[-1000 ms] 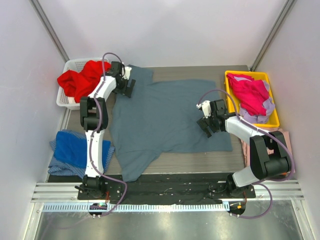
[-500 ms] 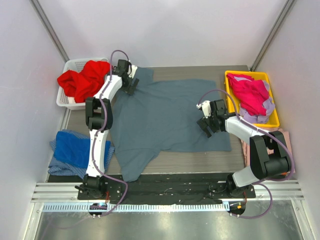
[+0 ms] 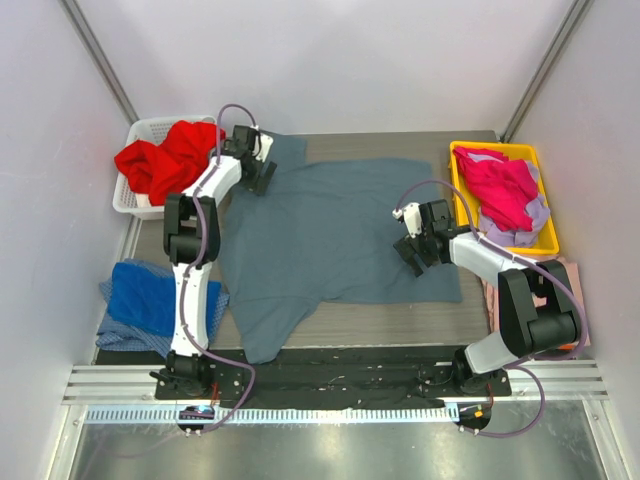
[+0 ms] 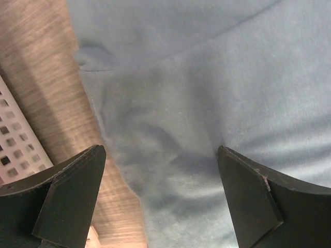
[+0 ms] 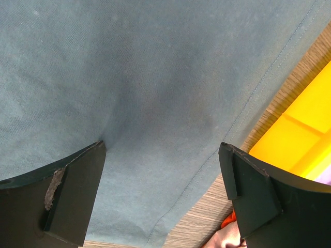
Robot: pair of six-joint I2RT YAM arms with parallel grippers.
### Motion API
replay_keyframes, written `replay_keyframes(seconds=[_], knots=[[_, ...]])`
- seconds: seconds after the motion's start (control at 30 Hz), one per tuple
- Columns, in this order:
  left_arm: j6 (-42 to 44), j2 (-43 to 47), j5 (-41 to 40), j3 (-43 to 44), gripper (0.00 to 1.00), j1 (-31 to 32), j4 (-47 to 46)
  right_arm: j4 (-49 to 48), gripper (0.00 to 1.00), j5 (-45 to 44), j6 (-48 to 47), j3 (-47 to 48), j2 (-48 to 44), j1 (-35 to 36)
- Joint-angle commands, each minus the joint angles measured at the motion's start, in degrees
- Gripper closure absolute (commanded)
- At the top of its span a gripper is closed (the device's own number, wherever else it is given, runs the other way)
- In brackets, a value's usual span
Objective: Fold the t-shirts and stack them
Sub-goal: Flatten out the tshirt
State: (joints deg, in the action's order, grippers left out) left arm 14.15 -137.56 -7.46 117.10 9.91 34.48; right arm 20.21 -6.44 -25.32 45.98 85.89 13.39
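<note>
Pale walls enclose a wood-grain worktop (image 3: 400,322), seen from above. At far left a white basket (image 3: 135,205) holds a red t-shirt (image 3: 165,160), heaped and spilling over the rim. Nearer the arm bases, a royal blue t-shirt (image 3: 145,295) lies crumpled at the worktop's left edge.

The left fingers (image 4: 64,194) stand spread wide and hold nothing. They are poised over the far-left sleeve of the slate blue-grey t-shirt (image 3: 330,230), just beside the basket. The wrist view shows the cloth's edge and bare wood between them. That large shirt lies spread flat across the middle of the worktop, one corner trailing toward the near left.

The right fingers (image 5: 70,199) are likewise wide apart and empty. They hover over the shirt's right edge, with its stitched hem running between them.

Just right of that stands a yellow tray (image 3: 510,150) holding a magenta t-shirt (image 3: 500,190) bunched over some lilac cloth (image 3: 530,215). A pale pink t-shirt (image 3: 573,270) shows by the right arm, mostly hidden behind it.
</note>
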Motion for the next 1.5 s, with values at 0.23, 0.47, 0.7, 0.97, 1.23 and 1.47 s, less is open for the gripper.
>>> replay_keyframes(seconds=[0.23,0.47,0.7,0.97,1.23,1.47], knots=[[-0.26,2.73,7.29,-5.30,0.05,2.39,4.19,-0.87,0.00,-0.42,-0.08,0.08,-0.02,0.24],[-2.11,0.01,8.94,1.19,0.05,3.01,7.17,-0.70,0.01,-0.42,0.01,-0.01,-0.11,0.15],[-3.26,1.50,9.93,2.43,0.05,2.92,7.09,-0.61,0.01,-0.07,-0.08,-0.10,0.07,0.15],[-2.38,-3.67,5.53,8.32,0.05,1.78,9.55,-0.52,0.00,-0.07,0.10,-0.18,-0.72,0.24],[-2.02,-8.60,3.07,14.82,0.04,-0.59,11.05,-0.52,0.00,-0.07,-0.08,-0.10,-0.55,0.15],[-0.18,-9.92,0.35,16.41,0.04,-1.74,9.82,-0.61,0.00,-0.16,-0.08,-0.10,-0.19,0.23]])
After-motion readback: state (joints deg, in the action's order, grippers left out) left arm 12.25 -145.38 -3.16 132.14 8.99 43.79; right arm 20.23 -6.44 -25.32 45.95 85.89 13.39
